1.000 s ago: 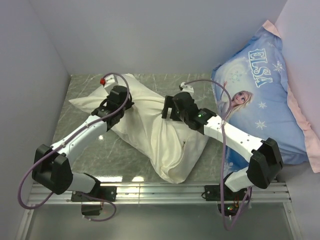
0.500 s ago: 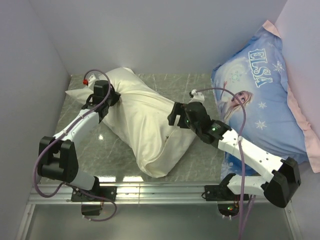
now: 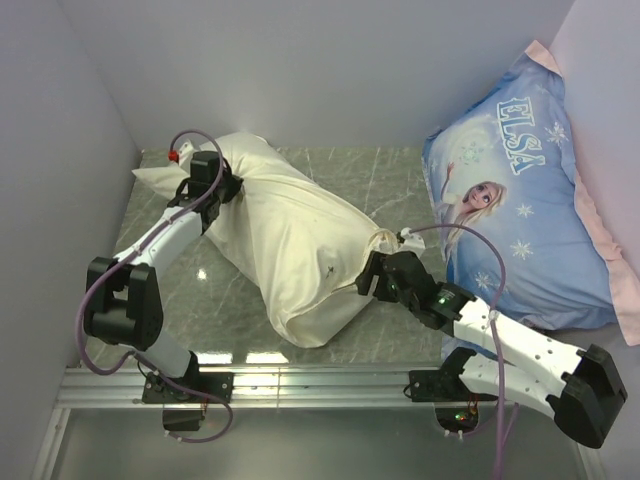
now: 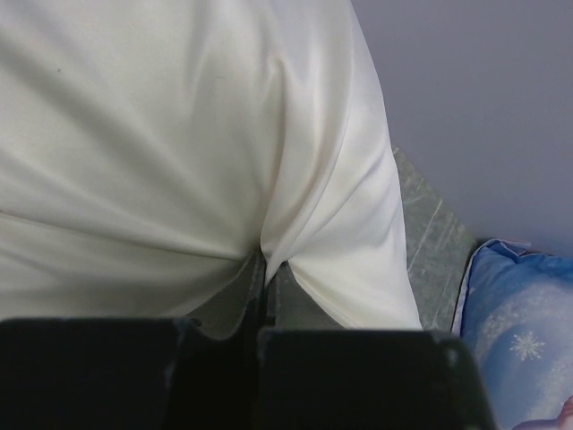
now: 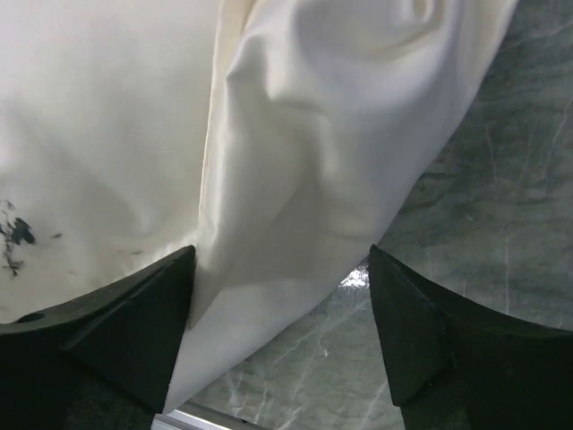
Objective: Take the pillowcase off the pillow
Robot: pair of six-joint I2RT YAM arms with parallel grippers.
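At the bottom of the top view we see the metal rail carrying both arm bases, at the near edge of the grey marbled table. Just above it, lower centre-right, the right gripper sits at the lower right end of the pillowcase. In its wrist view the two black fingers stand wide apart. A loose cream fold hangs down between them, brushing the left finger, and the jaws are not clamped on it. The pillowcase lies diagonally across the table, from the lower centre of the frame up to the upper left. It is plump and wrinkled, with a small dark mark near its lower end. It covers the pillow, whose own surface we cannot make out. At the upper left end the left gripper presses into the bunched fabric. Its wrist view shows the jaws together with a pinch of the cream cloth caught between them, creases fanning up from the pinch. Farther back on the right, a blue ELSA pillow leans in the upper right corner, apart from the pillowcase. Behind everything rises the plain pale wall.
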